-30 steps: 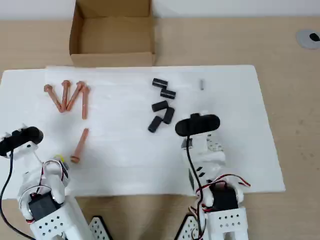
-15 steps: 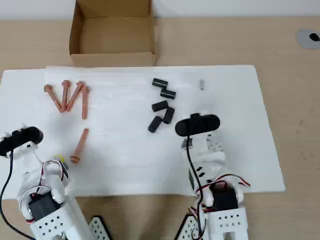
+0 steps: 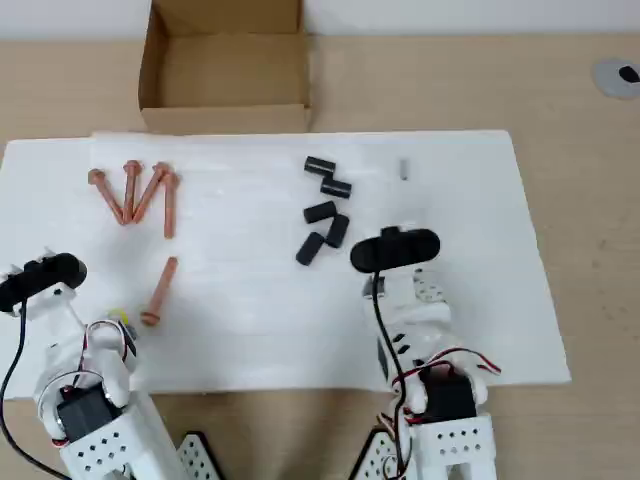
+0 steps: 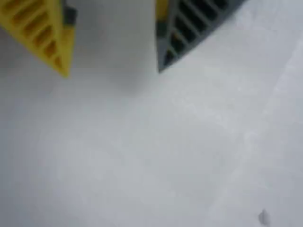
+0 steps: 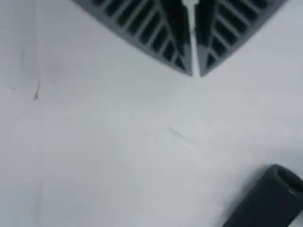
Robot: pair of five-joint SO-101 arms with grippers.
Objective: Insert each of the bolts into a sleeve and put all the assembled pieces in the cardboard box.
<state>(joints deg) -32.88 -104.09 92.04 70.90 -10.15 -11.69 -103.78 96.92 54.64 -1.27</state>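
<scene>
White sheet (image 3: 250,300) below; left claw (image 4: 112,71) points down, parted, empty; right claw (image 5: 195,74) down, closed, empty.

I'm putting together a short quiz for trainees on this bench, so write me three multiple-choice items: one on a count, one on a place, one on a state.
1. How many black sleeves lie on the white sheet?
A. three
B. five
C. seven

2. Where is the lone bolt?
A. among the sleeves
B. on the sheet's left part, apart from the other four bolts
C. off the sheet

3. The right gripper is:
A. wide open
B. shut on a bolt
C. shut on nothing

Answers:
1. B, the high view shows five sleeves.
2. B, it lies alone, nearer the arms than the cluster of four.
3. C, its own wrist view shows it closed with nothing in it.
</scene>
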